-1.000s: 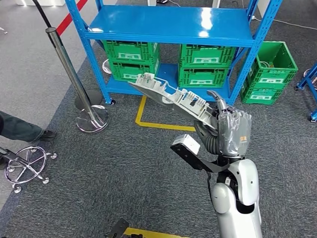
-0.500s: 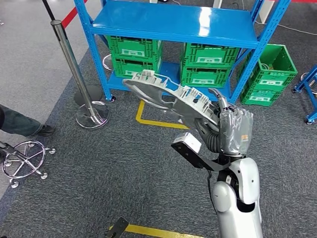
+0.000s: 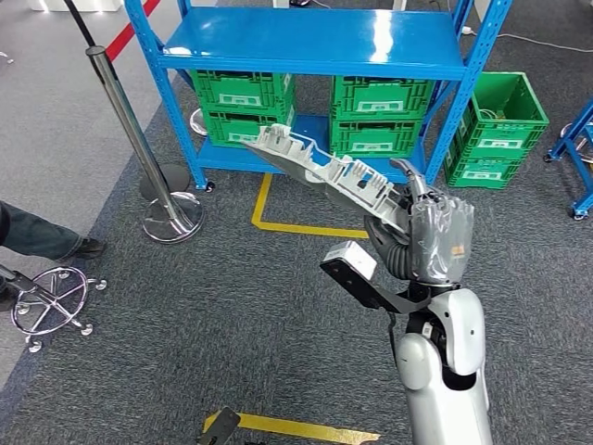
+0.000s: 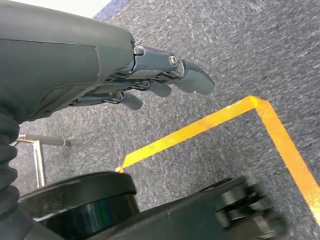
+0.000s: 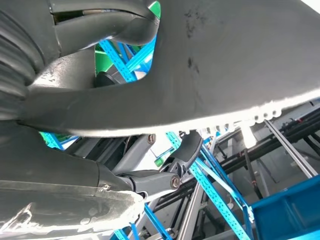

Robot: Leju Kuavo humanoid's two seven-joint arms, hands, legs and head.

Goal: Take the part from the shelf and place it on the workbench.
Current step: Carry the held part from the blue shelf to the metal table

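A long grey and white plastic part (image 3: 321, 171) sticks out to the left from my right hand (image 3: 430, 236), which grips its near end, held up in front of the blue shelf (image 3: 308, 42). In the right wrist view the part's dark underside (image 5: 226, 65) lies across the hand (image 5: 75, 150), whose fingers curl around it. My left hand (image 4: 124, 75) hangs over the grey carpet with its fingers stretched out straight and nothing in them.
Green crates (image 3: 245, 97) sit on the shelf's low level and another green crate (image 3: 498, 130) stands on the floor at the right. A chrome barrier post (image 3: 132, 130) stands at the left, near a chair base (image 3: 49, 306) and a person's leg (image 3: 35, 236). Yellow tape (image 3: 300, 227) marks the carpet.
The whole view has shifted slightly, so the camera moved. The part stays in my right hand and has tilted a little, its far end now higher against the shelf.
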